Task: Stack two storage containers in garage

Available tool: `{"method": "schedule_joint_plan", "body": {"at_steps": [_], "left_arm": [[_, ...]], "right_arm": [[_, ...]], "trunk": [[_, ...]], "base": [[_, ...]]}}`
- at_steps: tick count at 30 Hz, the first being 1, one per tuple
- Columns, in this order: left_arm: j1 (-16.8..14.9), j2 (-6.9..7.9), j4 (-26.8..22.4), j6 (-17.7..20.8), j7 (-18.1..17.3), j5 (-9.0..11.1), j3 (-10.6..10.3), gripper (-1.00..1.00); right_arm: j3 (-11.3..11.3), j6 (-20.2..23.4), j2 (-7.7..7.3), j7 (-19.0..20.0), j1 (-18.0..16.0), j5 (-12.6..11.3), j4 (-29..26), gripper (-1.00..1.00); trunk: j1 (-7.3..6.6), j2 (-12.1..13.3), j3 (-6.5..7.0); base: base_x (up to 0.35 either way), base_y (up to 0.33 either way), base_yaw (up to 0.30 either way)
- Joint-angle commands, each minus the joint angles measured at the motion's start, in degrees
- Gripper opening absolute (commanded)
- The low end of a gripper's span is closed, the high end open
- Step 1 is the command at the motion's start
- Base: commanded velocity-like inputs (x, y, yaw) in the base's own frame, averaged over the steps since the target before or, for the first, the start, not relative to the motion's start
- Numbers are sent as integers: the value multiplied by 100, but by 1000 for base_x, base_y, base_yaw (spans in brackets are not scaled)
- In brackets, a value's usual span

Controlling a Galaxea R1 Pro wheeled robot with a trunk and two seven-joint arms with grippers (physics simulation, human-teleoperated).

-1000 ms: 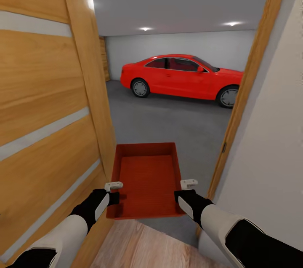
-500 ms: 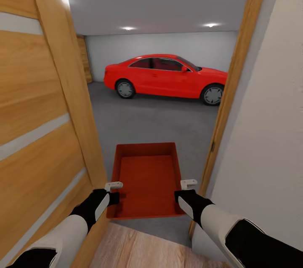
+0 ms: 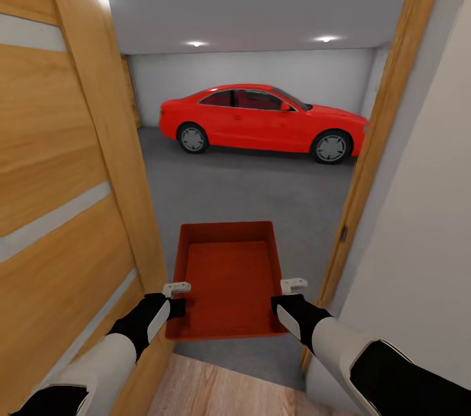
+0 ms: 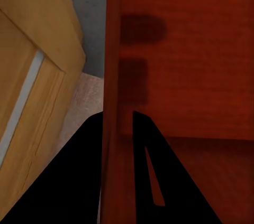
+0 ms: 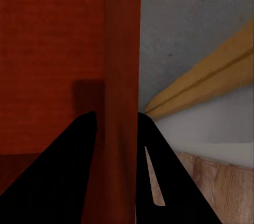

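Garage floor [image 3: 255,193] dead ahead; left claw [image 3: 176,288] and right claw [image 3: 294,284] each clamped on a wall of my storage container [image 3: 227,278]. Gotta stay centered between door [image 3: 65,161] and frame [image 3: 386,121].

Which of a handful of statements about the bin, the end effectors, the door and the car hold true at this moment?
1. Both end effectors clamp the storage container, the left end effector on one side wall and the right end effector on the other. True.
2. The container holds a stack of boxes. False: its inside is empty.
3. The wooden door stands open at the robot's left. True.
4. A blue car is parked ahead. False: the car is red.
5. The container rests on the concrete floor. False: it is held up in the doorway.
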Motion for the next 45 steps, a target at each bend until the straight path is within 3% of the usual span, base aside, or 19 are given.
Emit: {"method": "schedule_joint_plan", "body": {"at_steps": [1, 25, 45], "left_arm": [[1, -61, 4, 46, 74, -107, -35, -100], [1, -61, 3, 46, 79, -107, -35, -100], [1, -61, 4, 46, 77, -107, -36, -100]], "right_arm": [[59, 44, 51, -35, -9, 143, -30, -100], [60, 44, 51, -35, -9, 143, -30, -100], [60, 44, 51, -35, -9, 144, -30, -100]], "trunk": [[5, -13, -13], [5, -13, -13], [5, -13, -13]], "base": [[111, 158, 0], [94, 53, -208], [116, 118, -7]]}}
